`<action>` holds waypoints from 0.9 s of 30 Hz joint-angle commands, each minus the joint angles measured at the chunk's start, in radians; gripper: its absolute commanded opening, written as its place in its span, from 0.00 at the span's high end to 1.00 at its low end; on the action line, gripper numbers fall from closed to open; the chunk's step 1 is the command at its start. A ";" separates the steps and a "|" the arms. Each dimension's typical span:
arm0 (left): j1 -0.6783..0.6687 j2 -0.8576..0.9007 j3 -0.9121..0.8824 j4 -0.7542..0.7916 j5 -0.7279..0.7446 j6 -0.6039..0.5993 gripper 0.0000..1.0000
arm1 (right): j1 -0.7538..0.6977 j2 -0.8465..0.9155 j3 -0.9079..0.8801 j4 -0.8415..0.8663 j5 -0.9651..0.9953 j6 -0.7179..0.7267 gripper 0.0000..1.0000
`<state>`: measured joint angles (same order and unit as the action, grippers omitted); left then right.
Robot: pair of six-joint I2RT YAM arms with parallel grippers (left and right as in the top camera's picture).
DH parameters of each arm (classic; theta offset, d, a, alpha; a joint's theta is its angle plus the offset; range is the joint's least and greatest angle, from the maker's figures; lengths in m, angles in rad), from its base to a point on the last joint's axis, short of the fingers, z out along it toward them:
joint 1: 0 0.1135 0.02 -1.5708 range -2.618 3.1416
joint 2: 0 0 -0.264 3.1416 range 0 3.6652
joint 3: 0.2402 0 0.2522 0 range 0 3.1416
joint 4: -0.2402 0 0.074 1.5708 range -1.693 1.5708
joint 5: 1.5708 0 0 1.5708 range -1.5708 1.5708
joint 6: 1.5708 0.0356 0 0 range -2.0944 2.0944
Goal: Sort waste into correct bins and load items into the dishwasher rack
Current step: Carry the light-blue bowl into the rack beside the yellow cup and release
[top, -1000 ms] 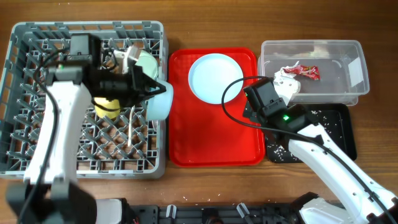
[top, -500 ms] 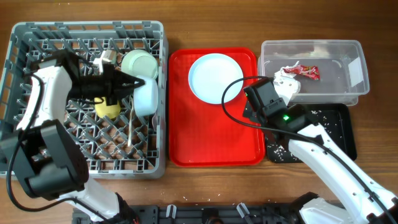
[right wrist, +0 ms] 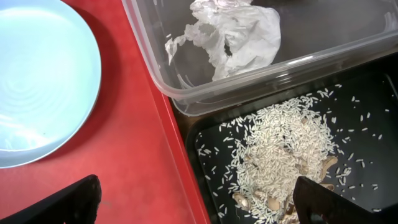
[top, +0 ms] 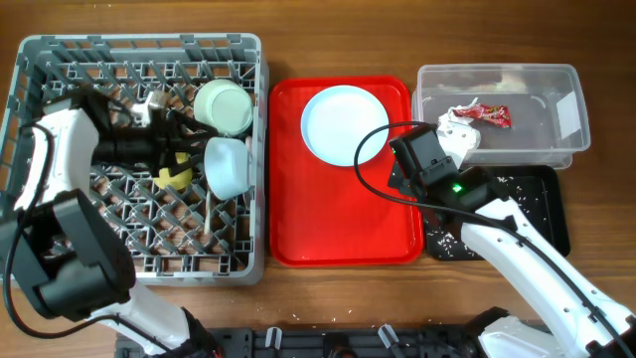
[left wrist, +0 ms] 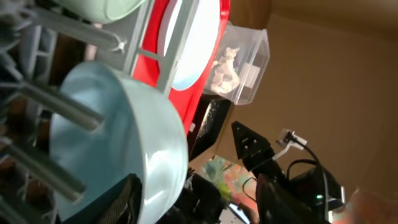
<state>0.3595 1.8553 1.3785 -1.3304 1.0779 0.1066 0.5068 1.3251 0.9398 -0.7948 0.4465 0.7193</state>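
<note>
The pale blue bowl (top: 227, 164) (left wrist: 118, 137) lies on its side among the pegs of the grey dishwasher rack (top: 60, 229), just below the pale green bowl (top: 224, 106). My left gripper (top: 184, 147) (left wrist: 199, 199) is open, one finger inside the bowl's rim and the other well clear of it. A yellow cup (top: 171, 177) sits in the rack beside it. The light blue plate (top: 343, 122) (right wrist: 37, 74) rests on the red tray (top: 338, 224). My right gripper (top: 415, 164) (right wrist: 199, 205) hangs open and empty over the seam between red tray and black tray (top: 542, 214).
The clear tub (top: 556, 139) (right wrist: 186, 87) holds the paper wad (top: 462, 127) (right wrist: 230, 34) and a red wrapper (top: 494, 114). Rice crumbs (right wrist: 280, 149) lie heaped in the black tray (right wrist: 367, 149). The right arm's cable loops over the red tray.
The left gripper carried the pale blue bowl from the rack's right edge in among the pegs, then opened and drew back left. The right arm stayed still.
</note>
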 commanded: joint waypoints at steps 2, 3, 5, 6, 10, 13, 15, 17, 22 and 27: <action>0.039 -0.048 0.145 -0.059 -0.028 -0.016 0.26 | -0.004 0.007 0.010 0.002 0.016 0.016 0.00; 0.040 -0.064 0.175 -0.072 -0.055 -0.027 0.15 | -0.004 0.007 0.010 0.002 0.016 0.016 0.00; 0.040 -0.107 0.221 -0.081 -0.132 -0.082 0.02 | -0.004 0.007 0.010 0.002 0.016 0.016 0.00; 0.035 -0.148 0.238 -0.077 -0.186 -0.121 0.01 | -0.004 0.007 0.010 0.002 0.016 0.016 0.00; -0.008 -0.272 0.240 -0.077 -0.282 -0.153 0.00 | -0.004 0.007 0.010 0.002 0.016 0.017 0.00; -0.089 -0.333 0.240 -0.077 -0.411 -0.153 0.59 | -0.004 0.007 0.010 0.002 0.016 0.016 0.00; -0.162 -0.349 0.235 -0.077 -0.529 -0.190 0.91 | -0.004 0.007 0.010 0.002 0.016 0.016 0.00; -0.235 -0.346 0.217 -0.068 -0.630 -0.249 0.96 | -0.004 0.007 0.010 0.002 0.016 0.016 0.00; -0.372 -0.321 0.099 0.034 -0.846 -0.360 0.96 | -0.004 0.007 0.010 0.002 0.016 0.016 0.00; -0.379 -0.299 0.005 0.110 -0.964 -0.452 0.96 | -0.004 0.007 0.010 0.002 0.016 0.016 0.00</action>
<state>-0.0242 1.5364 1.4418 -1.2572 0.2680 -0.2462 0.5068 1.3251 0.9398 -0.7948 0.4465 0.7193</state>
